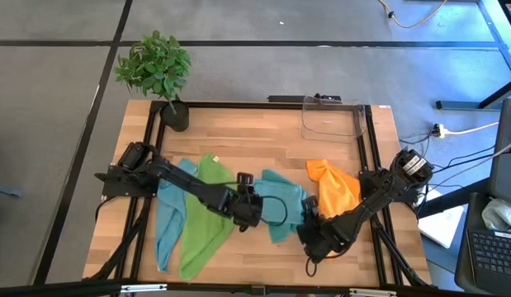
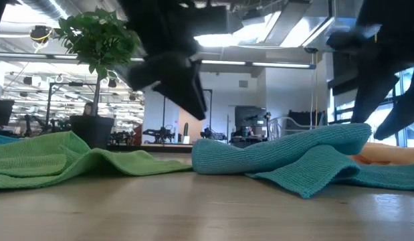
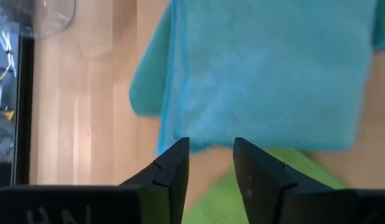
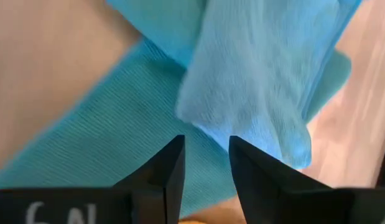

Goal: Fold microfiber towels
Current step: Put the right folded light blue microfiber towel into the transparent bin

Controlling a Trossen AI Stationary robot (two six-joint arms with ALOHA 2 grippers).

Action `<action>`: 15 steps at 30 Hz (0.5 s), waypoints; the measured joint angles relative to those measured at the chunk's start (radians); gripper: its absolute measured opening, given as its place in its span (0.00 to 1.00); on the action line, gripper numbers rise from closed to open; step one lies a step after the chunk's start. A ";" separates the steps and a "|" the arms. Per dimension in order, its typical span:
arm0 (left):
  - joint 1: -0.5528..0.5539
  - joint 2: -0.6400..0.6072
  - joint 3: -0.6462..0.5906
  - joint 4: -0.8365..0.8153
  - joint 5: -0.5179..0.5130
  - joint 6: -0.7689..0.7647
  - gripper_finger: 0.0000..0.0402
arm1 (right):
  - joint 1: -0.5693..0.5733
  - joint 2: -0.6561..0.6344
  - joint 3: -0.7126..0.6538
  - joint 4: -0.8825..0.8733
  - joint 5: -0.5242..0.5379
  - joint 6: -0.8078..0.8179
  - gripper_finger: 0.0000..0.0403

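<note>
The teal towel (image 1: 281, 208) is seen lying crumpled near the middle of the counter (image 1: 255, 136), between the two pincers: the left pincer (image 1: 248, 208) is held just over its edge beside the lime green towel (image 1: 207, 216), and the right pincer (image 1: 311, 231) just past its opposite edge, next to the orange towel (image 1: 336, 191). Both pincers are shown narrowly parted and empty, their fingers (image 3: 173, 174) clear of the cloth. A light blue towel (image 1: 167, 216) is spread farther left, a potted plant (image 1: 156, 70) and a clear bin (image 1: 331, 120) being set at the far edge.
</note>
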 joint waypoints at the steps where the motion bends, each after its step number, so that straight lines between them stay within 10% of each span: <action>1: -0.013 0.000 0.000 -0.014 -0.009 -0.032 0.29 | 0.006 0.000 0.008 0.008 0.000 0.000 0.32; 9: -0.108 0.000 0.000 -0.023 -0.088 -0.214 0.29 | 0.014 0.000 0.017 0.204 -0.015 -0.050 0.36; 15: -0.162 0.000 0.000 -0.032 -0.136 -0.264 0.29 | -0.025 0.000 0.003 0.209 0.024 -0.047 0.61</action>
